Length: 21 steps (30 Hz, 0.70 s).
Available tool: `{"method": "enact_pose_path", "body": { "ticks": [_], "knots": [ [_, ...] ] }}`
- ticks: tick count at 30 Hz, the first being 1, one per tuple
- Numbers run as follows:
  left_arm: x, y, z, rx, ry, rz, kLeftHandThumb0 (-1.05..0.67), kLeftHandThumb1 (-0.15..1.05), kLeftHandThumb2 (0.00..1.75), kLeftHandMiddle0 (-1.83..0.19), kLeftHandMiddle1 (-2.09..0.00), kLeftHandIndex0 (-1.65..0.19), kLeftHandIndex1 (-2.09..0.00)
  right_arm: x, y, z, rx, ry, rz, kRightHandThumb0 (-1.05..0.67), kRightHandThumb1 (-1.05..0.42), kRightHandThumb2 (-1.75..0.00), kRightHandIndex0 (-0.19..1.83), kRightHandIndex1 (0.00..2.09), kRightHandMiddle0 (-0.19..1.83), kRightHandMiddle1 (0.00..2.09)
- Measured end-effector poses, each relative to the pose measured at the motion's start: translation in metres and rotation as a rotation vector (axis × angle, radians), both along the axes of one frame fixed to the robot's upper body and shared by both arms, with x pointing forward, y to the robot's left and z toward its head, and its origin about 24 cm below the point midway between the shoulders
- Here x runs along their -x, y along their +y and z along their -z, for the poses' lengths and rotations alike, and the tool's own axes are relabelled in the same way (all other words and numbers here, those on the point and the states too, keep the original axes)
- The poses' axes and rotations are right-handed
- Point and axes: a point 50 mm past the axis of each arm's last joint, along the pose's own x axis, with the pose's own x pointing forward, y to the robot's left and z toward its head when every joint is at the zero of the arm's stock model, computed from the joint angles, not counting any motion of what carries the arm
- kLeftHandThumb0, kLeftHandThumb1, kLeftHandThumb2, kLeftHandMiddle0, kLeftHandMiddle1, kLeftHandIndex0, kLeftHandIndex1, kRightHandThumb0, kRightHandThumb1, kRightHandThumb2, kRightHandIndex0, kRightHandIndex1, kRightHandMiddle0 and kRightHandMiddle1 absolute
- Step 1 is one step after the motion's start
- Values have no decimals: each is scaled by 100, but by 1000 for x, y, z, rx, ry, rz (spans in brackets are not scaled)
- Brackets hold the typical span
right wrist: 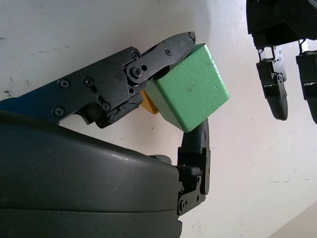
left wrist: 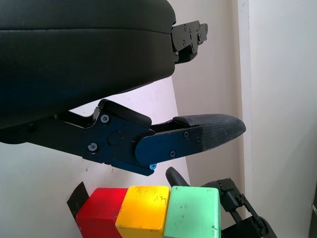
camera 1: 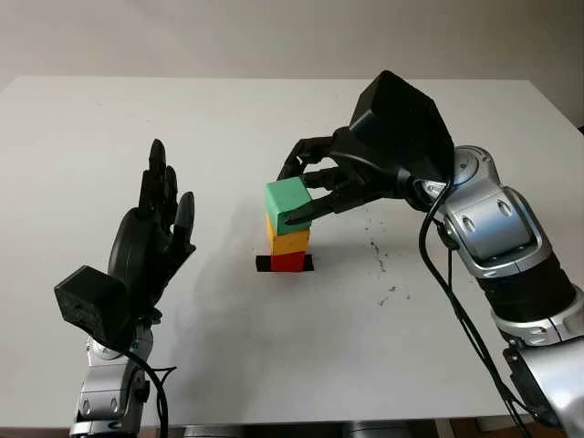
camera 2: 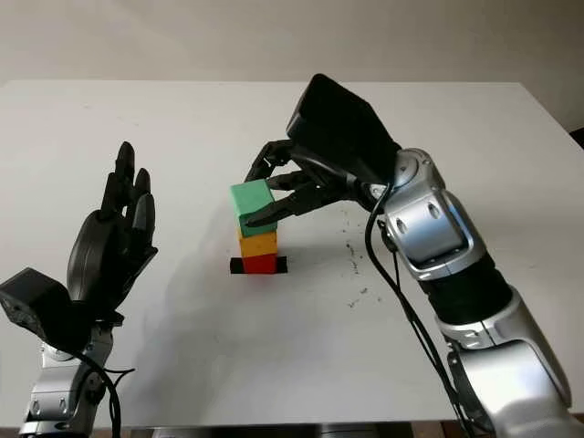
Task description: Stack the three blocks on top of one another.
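We faced a white table that spanned most of the view | its far edge met a plain pale wall | small dark marks speckled the tabletop | light was soft and even, with faint shadows on the surface

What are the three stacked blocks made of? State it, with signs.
Green block, held by the right hand: probably painted wood or dense foam; matte, speckled faces. Yellow block: similar, with chipped, scuffed paint. Red block: similar, smoother. Left hand is open beside the stack.
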Motion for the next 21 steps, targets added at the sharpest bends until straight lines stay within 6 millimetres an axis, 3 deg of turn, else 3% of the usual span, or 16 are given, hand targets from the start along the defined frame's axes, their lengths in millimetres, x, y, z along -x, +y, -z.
{"method": "enact_pose_path", "body": {
  "ticks": [8, 10, 14, 17, 21],
  "knots": [
    [1, 0, -1, -1, -4, -11, -73, 105, 58, 18, -5, 19, -3, -1, 1, 1, -5, 0, -5, -49, -99, -5, 26, 4, 23, 166],
    [1, 1, -1, -1, -4, -13, -73, 105, 57, 18, -5, 19, -4, -1, 1, 2, -18, 8, -5, -51, -97, -4, 27, 5, 14, 159],
    [1, 1, -1, 0, -4, -14, -74, 105, 56, 18, -6, 19, -4, 0, 0, 3, -33, 20, -10, -58, -93, -5, 19, 1, -6, 126],
    [1, 1, -1, 0, -3, -15, -74, 105, 56, 18, -5, 19, -4, 0, 0, 3, -41, 28, -20, -63, -90, -5, 6, 1, -6, 87],
    [1, 1, -1, -3, -3, -17, -74, 105, 56, 17, -6, 18, -5, 1, 0, 5, -47, 39, -44, -68, -88, -5, -5, 2, -9, 59]
  ]
}}
